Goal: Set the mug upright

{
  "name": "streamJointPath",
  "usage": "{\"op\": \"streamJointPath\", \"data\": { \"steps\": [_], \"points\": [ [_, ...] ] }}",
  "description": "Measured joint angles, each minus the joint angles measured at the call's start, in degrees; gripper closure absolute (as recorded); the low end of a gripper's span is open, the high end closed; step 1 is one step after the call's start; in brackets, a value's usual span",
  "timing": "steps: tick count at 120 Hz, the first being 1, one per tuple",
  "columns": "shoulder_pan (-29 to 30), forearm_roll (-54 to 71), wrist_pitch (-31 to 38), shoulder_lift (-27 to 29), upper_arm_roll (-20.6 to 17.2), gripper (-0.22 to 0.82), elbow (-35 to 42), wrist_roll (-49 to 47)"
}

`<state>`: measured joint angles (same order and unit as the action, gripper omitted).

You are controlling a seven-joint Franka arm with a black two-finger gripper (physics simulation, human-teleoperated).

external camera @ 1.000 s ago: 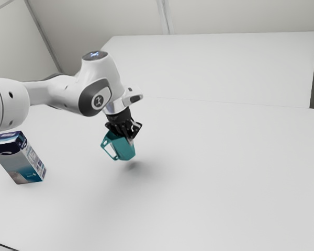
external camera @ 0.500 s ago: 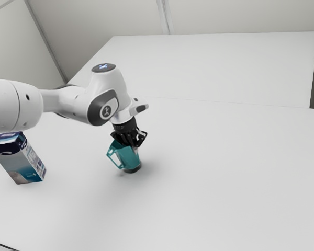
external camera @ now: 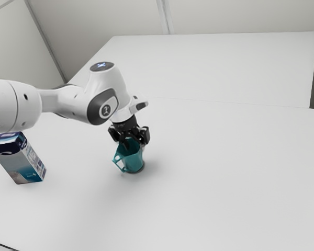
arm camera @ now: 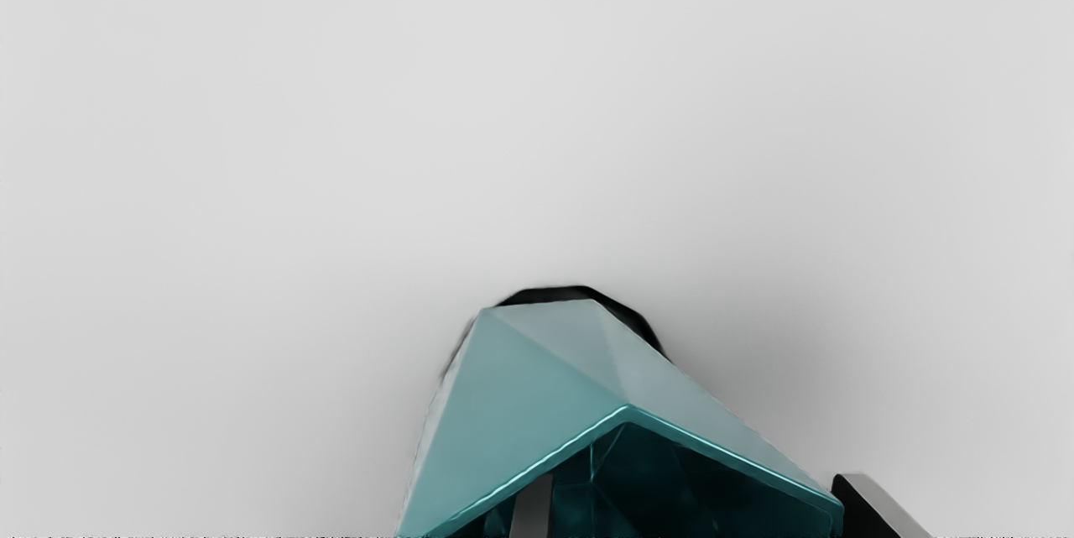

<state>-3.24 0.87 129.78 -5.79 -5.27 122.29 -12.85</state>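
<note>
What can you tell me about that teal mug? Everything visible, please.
The glossy teal mug has angular facets, a hard-looking wall, perhaps ceramic or plastic, an open-loop handle toward the exterior view's left, and a black base. It looks upright or nearly so on the smooth white table, mouth facing up. The jaws stand open, one finger inside the mouth, the other outside by the rim; whether that one touches, I can't tell.

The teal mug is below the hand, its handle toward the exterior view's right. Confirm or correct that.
Wrong side for the handle: the exterior view shows it toward that view's left. The teal mug is indeed below the hand.
</note>
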Motion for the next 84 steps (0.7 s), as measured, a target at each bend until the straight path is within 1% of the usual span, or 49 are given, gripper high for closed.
{"op": "streamJointPath", "data": {
  "steps": [14, 31, 51, 71, 84],
  "points": [
    [0.03, -0.05, -0.22, 1.3, -0.1, 0.17, 0.05, 0.06],
    [-0.05, -0.07, -0.76, 2.71, -1.11, 0.09, -0.13, 0.15],
    [-0.76, 0.16, -2.17, 3.87, -1.19, 0.04, -2.93, 0.22],
    [-0.85, 1.16, -6.98, 3.82, -0.79, 0.02, -8.95, 1.27],
    [-0.33, 2.88, -11.41, 4.0, -0.72, 0.01, -13.83, 2.03]
  ]
}}
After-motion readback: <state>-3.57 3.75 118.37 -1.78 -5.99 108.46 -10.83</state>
